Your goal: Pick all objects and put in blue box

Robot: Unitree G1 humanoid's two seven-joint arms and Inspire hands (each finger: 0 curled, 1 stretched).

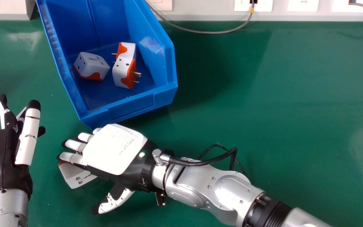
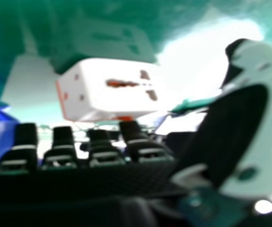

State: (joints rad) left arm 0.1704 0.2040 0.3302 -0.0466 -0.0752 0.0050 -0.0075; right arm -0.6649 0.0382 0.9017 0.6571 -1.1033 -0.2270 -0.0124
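Nearest the camera: right arm [image 1: 213, 186], its right hand [image 1: 115, 149] wide, thumb apart from the fingers, nothing gripped. Beyond it stood the blue box [image 1: 131, 107]; to its left, the left hand [image 1: 3, 164], idle, fingers relaxed. Three plug adapters [image 1: 92, 65] lay in the box. The one outside adapter [image 1: 76, 176] sat beneath the right hand's fingers, contact unclear. Judged nearly done: one grasp and one drop were left.

Bright scene, glossy glare
In the head view, a pale sheen marks the green desk [image 1: 263, 94] at upper left; soft shadow lies beside the blue box [image 1: 131, 108]. In the right hand view, white glare washes out the upper right.
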